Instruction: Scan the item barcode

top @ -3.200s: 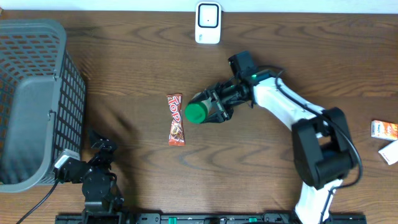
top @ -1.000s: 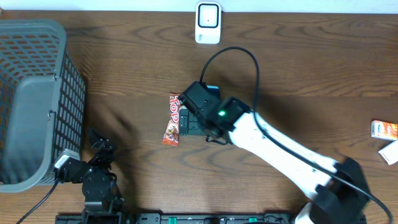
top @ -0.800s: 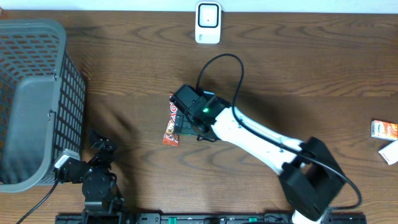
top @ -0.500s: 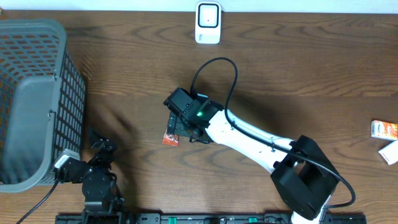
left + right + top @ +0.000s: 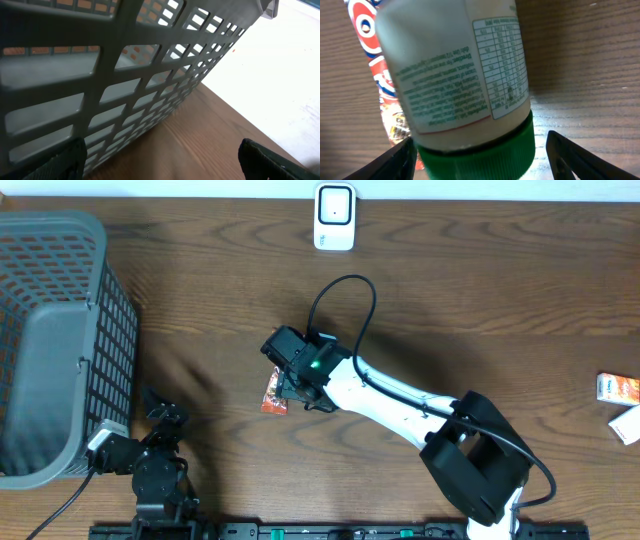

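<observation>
Obs: right gripper (image 5: 480, 141) jaws apart astride green-capped bottle (image 5: 455, 65), gap showing beside one finger; left gripper (image 5: 165, 160) wide, empty. Risk: squeezing the round cap may squirt bottle forward onto candy bar (image 5: 382, 95) ahead of the jaws.

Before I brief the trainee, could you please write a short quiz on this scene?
1. True or false: the bottle has a green cap.
2. In the right wrist view, what shows at the bottle's left? A) snack wrapper B) spoon C) cup
3. Fill in: the open left gripper faces the ____.
Key: 1 true; 2 A; 3 basket.
</observation>
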`<state>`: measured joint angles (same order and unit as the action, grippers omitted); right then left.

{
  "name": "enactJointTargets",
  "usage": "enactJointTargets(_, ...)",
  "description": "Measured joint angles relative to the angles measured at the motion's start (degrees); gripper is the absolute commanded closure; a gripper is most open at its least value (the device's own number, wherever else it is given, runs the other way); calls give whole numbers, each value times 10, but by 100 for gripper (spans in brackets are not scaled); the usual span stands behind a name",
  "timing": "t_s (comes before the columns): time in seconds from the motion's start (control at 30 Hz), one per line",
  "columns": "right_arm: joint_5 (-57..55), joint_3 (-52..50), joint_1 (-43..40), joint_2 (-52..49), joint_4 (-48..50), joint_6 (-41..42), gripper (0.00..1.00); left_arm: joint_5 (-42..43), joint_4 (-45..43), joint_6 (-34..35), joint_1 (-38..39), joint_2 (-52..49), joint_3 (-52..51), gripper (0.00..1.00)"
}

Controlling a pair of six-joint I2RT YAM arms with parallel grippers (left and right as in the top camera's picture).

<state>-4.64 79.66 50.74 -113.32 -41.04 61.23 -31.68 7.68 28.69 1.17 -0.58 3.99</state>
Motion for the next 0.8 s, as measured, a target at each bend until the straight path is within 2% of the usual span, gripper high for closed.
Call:
enactJointTargets(0.2, -25, 0, 16, -3, 5, 0, 36, 0, 0, 0, 0, 0, 0, 3)
enactJointTargets(0.37, -33, 0, 23, -3, 9, 2, 53, 0, 0, 0, 0, 0, 0, 3)
enactJointTargets(0.5, -47, 0, 27, -3, 11, 0, 56, 0, 0, 0, 0, 0, 0, 3)
enactJointTargets(0.57, -51, 0, 28, -3, 12, 0, 53, 0, 0, 0, 0, 0, 0, 3)
enactJointTargets(0.6, -52, 0, 28, -3, 12, -2, 45, 0, 0, 0, 0, 0, 0, 3)
enactJointTargets(0.67, -55, 0, 28, -3, 12, -4, 19, 0, 0, 0, 0, 0, 0, 3)
enactJointTargets(0.7, -56, 0, 28, -3, 12, -6, 15, 0, 0, 0, 0, 0, 0, 3)
enactJointTargets(0.8, -59, 0, 28, -3, 11, -8, 15, 0, 0, 0, 0, 0, 0, 3)
